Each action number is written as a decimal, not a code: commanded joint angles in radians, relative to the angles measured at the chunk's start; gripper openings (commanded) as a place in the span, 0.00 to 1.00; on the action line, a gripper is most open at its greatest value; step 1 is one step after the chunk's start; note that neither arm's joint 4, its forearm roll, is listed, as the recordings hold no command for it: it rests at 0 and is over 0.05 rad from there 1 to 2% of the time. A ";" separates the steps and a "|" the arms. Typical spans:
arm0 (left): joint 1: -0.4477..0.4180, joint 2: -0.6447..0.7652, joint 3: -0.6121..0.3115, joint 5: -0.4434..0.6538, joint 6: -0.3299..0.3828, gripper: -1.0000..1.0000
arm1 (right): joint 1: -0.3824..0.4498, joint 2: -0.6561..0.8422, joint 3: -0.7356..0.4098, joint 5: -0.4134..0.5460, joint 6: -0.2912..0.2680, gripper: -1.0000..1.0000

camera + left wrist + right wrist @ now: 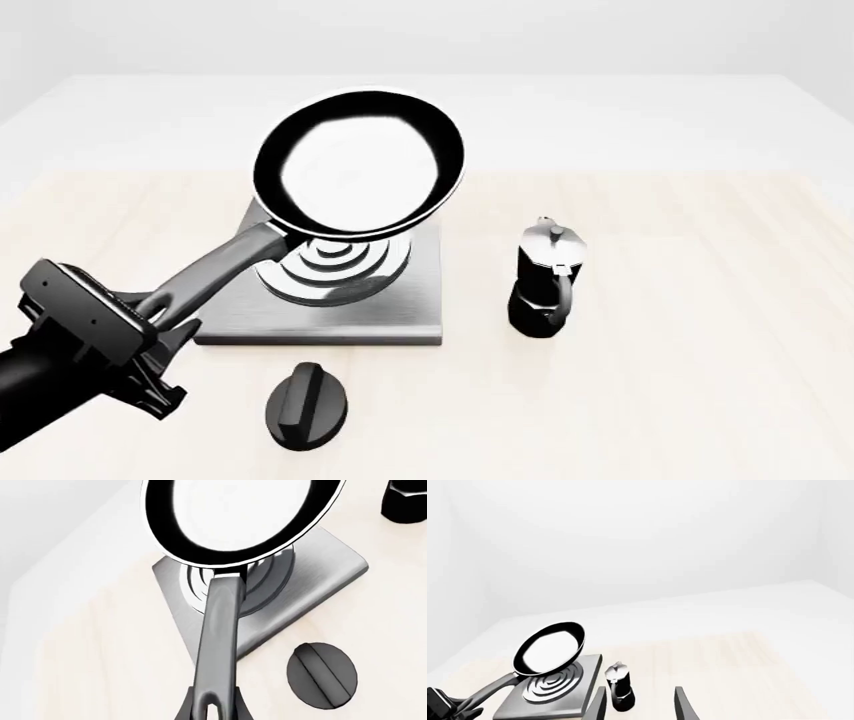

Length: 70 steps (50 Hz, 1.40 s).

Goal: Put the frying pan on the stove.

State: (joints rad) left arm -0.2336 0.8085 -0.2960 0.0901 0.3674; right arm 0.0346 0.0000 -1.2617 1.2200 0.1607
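The frying pan (360, 165) hangs tilted over the stove (400, 300), with its glossy inside facing up and toward the front camera. My left gripper (167, 310) is shut on the end of the pan's long dark-grey handle (220, 265). In the left wrist view the fingers of the left gripper (212, 707) clamp the handle, and the pan (240, 515) covers part of the stove's (320, 575) silver burner rings. The right wrist view shows the pan (550, 647) above the stove (514, 705) from afar. My right gripper (639, 705) is open and holds nothing.
A black oval knob (307, 405) lies on the wooden table just in front of the stove, close to my left gripper. A black-and-silver moka pot (547, 280) stands upright to the right of the stove. The right arm is outside the front view.
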 commanded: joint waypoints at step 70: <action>0.139 0.143 0.208 -0.345 -0.035 0.00 | -0.003 0.000 -0.002 0.000 -0.011 1.00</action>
State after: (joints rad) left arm -0.1005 0.9271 -0.0820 -0.1889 0.3367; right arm 0.0356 0.0000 -1.2637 1.2200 0.1538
